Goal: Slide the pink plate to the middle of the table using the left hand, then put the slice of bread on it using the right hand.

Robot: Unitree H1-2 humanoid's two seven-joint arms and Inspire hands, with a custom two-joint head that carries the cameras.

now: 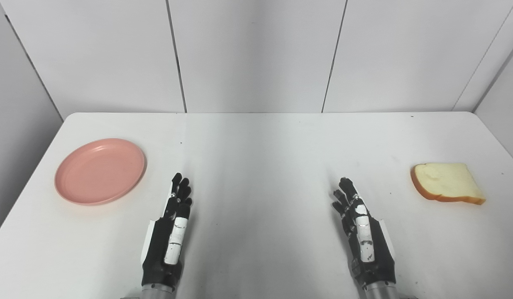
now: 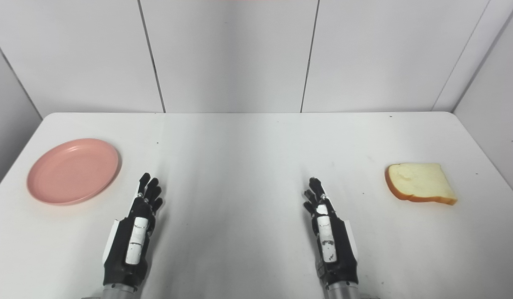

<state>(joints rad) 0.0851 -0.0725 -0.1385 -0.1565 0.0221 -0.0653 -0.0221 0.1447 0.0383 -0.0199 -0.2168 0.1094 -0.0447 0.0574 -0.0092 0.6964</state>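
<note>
Surface: white table [image 1: 256,141], matt, with rounded far corners and a few small dark specks; its far edge meets the wall.
Room: white wall panels [image 1: 256,54] behind, split by thin dark seams; side walls angle in at left and right.
Plate: pink plate [image 1: 100,171], round, bare, lying flat on the left side of the table, near the left edge and well apart from the middle.
Left hand: left hand [image 1: 173,226], black with a white strip along its back, low over the near table just right of the plate, fingers stretched forward and close together, holding nothing; not touching the plate.
Middle: bare white table between the two hands and on to the far edge.
Right hand: right hand [image 1: 360,230], same build, fingers extended and slightly spread, holding nothing; well apart from the bread.
Bread: slice of bread [image 1: 446,182], pale crumb with a brown crust, lying flat near the right edge.
</note>
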